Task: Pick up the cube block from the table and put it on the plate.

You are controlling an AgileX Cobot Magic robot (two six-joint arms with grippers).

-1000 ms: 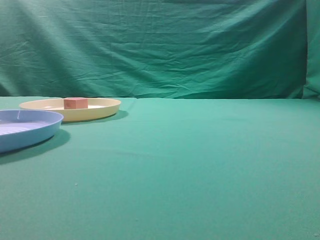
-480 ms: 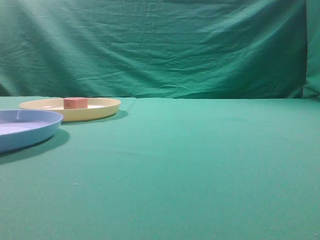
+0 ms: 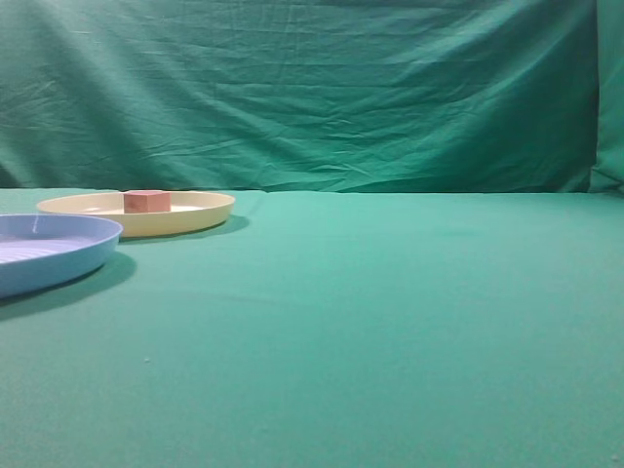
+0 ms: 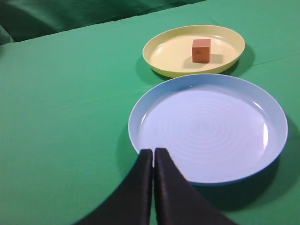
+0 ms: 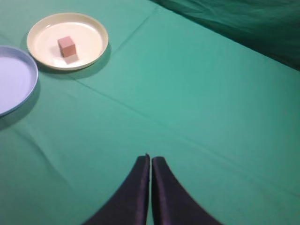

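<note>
The small red-pink cube block (image 3: 147, 201) rests inside the cream plate (image 3: 210, 207) at the far left of the green table (image 3: 390, 312). It also shows in the left wrist view (image 4: 201, 50) on the plate (image 4: 164, 49) and in the right wrist view (image 5: 67, 46) on the plate (image 5: 91, 35). My left gripper (image 4: 153, 151) is shut and empty, high above the near rim of the blue plate. My right gripper (image 5: 150, 158) is shut and empty above bare cloth, far from the cube. Neither gripper shows in the exterior view.
A light blue ribbed plate (image 3: 58, 255) sits nearer than the cream plate at the left edge; it fills the left wrist view (image 4: 211, 126) and shows in the right wrist view (image 5: 14, 82). A wrinkled green backdrop (image 3: 312, 88) closes the back.
</note>
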